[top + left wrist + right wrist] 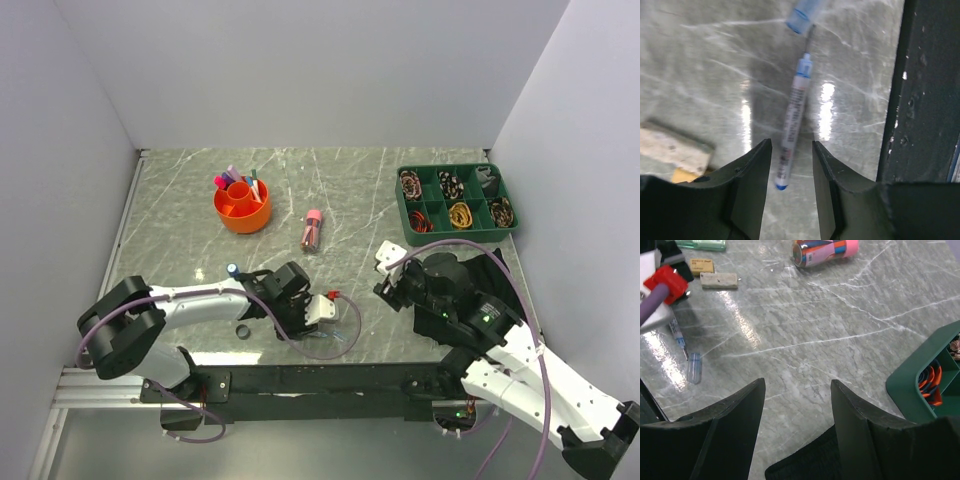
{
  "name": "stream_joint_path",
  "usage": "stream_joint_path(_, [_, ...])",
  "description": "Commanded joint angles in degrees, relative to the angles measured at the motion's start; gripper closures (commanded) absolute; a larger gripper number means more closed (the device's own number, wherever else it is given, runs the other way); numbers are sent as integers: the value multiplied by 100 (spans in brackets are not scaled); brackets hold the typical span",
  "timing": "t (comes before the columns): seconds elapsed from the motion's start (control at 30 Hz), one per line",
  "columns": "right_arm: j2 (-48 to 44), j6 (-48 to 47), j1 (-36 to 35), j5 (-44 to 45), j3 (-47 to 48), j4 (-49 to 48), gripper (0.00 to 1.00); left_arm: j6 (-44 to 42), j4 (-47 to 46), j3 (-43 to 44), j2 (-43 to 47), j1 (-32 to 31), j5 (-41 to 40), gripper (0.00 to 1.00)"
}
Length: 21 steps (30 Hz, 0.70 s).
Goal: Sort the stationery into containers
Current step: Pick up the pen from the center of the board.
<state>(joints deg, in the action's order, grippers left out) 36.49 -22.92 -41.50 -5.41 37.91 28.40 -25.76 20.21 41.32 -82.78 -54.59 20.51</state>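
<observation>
Markers [228, 180] are potted; a pen [792, 125] is straddled by the parted left hand [791, 145]; a tube [825, 251] is left beyond the parted right hand [797, 385].

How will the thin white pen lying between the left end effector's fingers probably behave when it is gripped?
The white pen looks thin and round, so it may roll on the glossy table if one finger touches first. It seems rigid and light. Its fine tip appears uncapped, with the bluish cap lying apart, so it could smear.
</observation>
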Motion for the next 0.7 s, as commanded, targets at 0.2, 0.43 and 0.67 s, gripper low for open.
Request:
stream_joint_path(0.2, [-194, -72, -34, -4, 23, 86, 37, 80, -465, -361, -414, -500, -540, 63])
stream_joint_path(0.43, [-256, -213, -43, -179, 50, 367, 40, -140, -325, -388, -564, -553, -321, 73])
stream_joint_path(0.67, [-134, -239, -34, -303, 217, 473, 40, -491, 290, -344, -651, -553, -189, 69])
